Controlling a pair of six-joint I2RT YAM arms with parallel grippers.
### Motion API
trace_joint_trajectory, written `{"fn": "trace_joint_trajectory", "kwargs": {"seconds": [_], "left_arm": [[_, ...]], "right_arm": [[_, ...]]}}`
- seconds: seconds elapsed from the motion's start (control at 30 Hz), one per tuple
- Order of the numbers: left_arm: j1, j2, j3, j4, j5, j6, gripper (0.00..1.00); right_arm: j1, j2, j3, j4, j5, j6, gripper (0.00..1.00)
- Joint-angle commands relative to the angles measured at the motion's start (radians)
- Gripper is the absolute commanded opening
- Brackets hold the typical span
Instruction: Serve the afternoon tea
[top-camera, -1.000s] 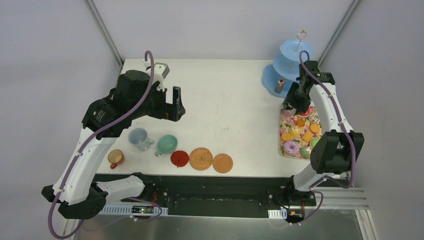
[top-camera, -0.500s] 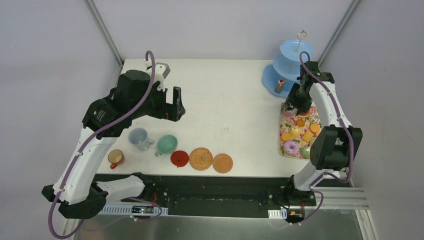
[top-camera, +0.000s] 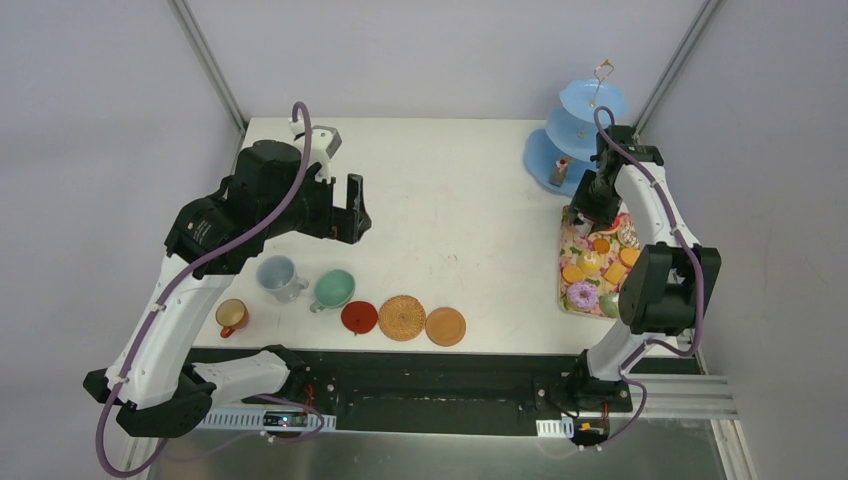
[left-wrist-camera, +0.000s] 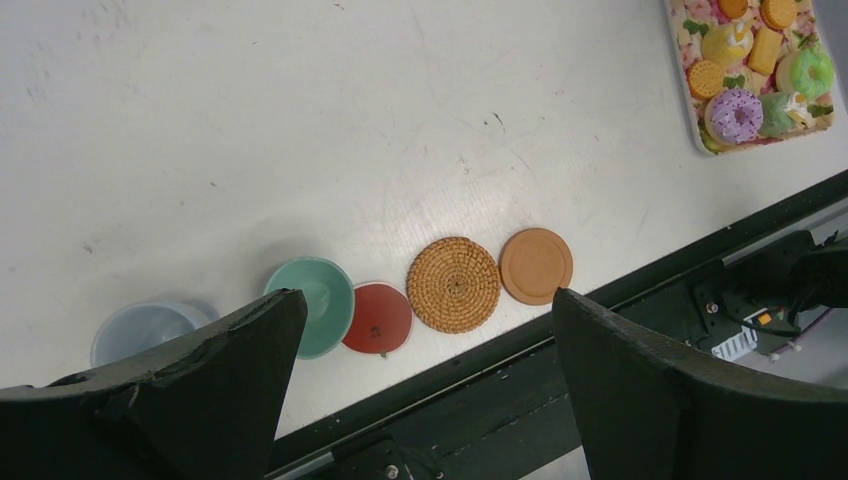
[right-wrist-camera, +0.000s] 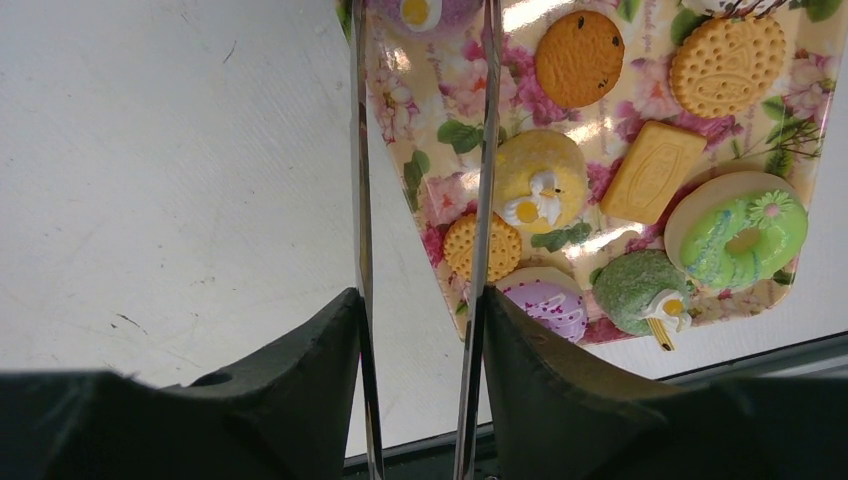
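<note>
My right gripper is shut on the long metal tongs, whose two arms reach over the far end of the floral tray of donuts and biscuits. The tong tips run out of the top of the right wrist view. The light-blue three-tier stand is just behind that gripper. My left gripper hangs open and empty above the table's left half. Orange cup, grey-blue cup and mint cup sit near the front left, beside three coasters.
A small item lies on the stand's bottom tier. In the left wrist view the mint cup touches the red coaster, with the woven coaster and terracotta coaster to its right. The table's front edge runs just below them.
The right gripper with the tongs has lowered slightly toward the tray. The left arm has not moved.
</note>
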Motion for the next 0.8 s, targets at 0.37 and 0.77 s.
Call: {"fn": "trace_joint_trajectory", "kwargs": {"seconds": [0.37,0.77], "left_arm": [[-0.009,-0.006,0.020,0.006,-0.017,0.007,0.99],[-0.009,0.003,0.016,0.011,0.003,-0.005,0.99]], "right_arm": [[-0.005,-0.039,0.027,-0.032,0.020,0.002,0.33],[-0.006,-0.049,0.142,-0.059,0.041,-0.021,0.30]]}}
